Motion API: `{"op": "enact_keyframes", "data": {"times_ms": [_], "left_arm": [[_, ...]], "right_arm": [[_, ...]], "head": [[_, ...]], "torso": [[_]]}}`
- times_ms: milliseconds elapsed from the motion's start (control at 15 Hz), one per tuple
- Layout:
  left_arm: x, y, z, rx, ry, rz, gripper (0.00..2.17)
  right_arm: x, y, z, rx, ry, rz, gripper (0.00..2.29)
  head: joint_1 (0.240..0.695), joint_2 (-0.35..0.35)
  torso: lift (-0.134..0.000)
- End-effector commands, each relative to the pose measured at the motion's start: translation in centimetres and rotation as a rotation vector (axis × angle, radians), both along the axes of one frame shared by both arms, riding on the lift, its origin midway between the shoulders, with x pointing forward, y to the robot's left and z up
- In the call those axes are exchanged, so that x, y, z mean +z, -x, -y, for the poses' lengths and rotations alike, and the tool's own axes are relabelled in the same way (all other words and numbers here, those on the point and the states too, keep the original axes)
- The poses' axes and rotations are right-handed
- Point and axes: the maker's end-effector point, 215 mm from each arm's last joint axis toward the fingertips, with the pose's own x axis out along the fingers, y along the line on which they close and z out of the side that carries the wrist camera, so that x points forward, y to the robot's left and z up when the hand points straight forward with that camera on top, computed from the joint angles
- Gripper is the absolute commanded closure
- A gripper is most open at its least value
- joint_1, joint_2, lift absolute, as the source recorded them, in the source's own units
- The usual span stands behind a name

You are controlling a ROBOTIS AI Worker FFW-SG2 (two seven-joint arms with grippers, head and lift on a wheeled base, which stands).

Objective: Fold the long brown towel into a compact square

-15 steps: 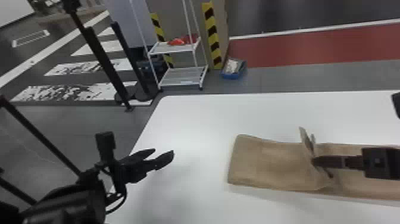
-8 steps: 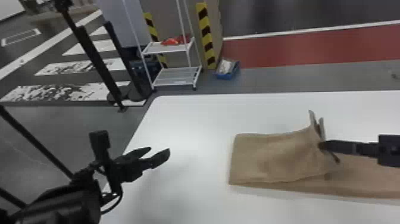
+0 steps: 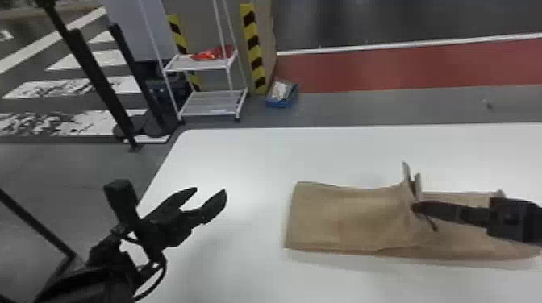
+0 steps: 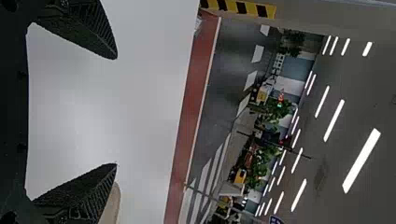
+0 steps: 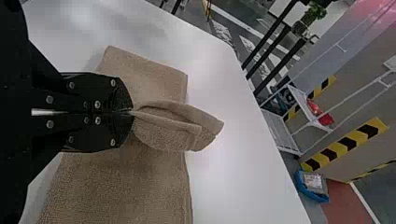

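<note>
The brown towel [image 3: 347, 219] lies lengthwise on the right half of the white table, its left part doubled over. My right gripper [image 3: 417, 207] pinches the end of the upper layer, whose corner sticks up beyond the fingers. In the right wrist view the gripper [image 5: 132, 112] is shut on the towel [image 5: 173, 119], with loose edges spreading past the tips. At the table's left side my left gripper [image 3: 211, 197] is held open, apart from the towel. The left wrist view shows that gripper [image 4: 116, 111] with nothing between its fingers and a bit of towel [image 4: 110, 205] beside one finger.
The white table [image 3: 242, 161] has its left edge beneath the left arm. Beyond it on the floor stand a white shelf rack [image 3: 209, 100] with a red item and a blue bin [image 3: 281, 96] near a striped post [image 3: 253, 48].
The right gripper first moved rightward with the towel's held end, then a little back left. The head view has shifted slightly; the left gripper is still open.
</note>
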Motion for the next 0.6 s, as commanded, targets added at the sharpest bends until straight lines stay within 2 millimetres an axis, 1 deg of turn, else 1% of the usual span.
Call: {"op": "enact_keyframes", "data": {"times_ms": [0, 67, 133, 200, 267, 333, 400, 533], "left_arm": [[-0.4, 0.2, 0.4, -0.009, -0.002, -0.009, 0.06], [-0.5, 0.2, 0.4, -0.009, -0.004, -0.013, 0.06], [-0.5, 0.3, 0.3, -0.009, -0.008, -0.013, 0.06], [-0.7, 0.4, 0.2, -0.006, -0.008, -0.016, 0.06], [-1.0, 0.7, 0.1, -0.004, -0.009, -0.022, 0.06], [-1.2, 1.1, 0.2, -0.008, -0.011, -0.027, 0.06], [-1.3, 1.3, 0.3, -0.010, -0.012, -0.030, 0.06], [-1.5, 1.5, 0.5, -0.013, -0.010, -0.033, 0.06]], "right_arm": [[-0.3, 0.2, 0.0, -0.004, -0.008, -0.005, 1.33], [0.0, 0.3, 0.0, -0.006, -0.021, -0.008, 1.33], [1.2, -0.2, 1.0, -0.029, -0.047, 0.018, 1.33], [1.1, -0.2, 1.8, -0.044, -0.054, 0.016, 1.33], [0.3, 0.1, 2.7, -0.052, -0.032, 0.001, 1.33], [-0.9, 0.3, 3.2, -0.059, -0.015, -0.006, 1.33], [-1.1, 0.2, 3.8, -0.072, -0.025, -0.010, 1.33], [-1.3, -0.2, 4.1, -0.078, -0.026, -0.017, 1.33]], "head": [[0.695, 0.209], [0.695, 0.198], [0.695, 0.197], [0.695, 0.196], [0.695, 0.193], [0.695, 0.183], [0.695, 0.178], [0.695, 0.168]], "torso": [[-0.124], [-0.124], [-0.124], [-0.124], [-0.124], [-0.124], [-0.124], [-0.124]]}}
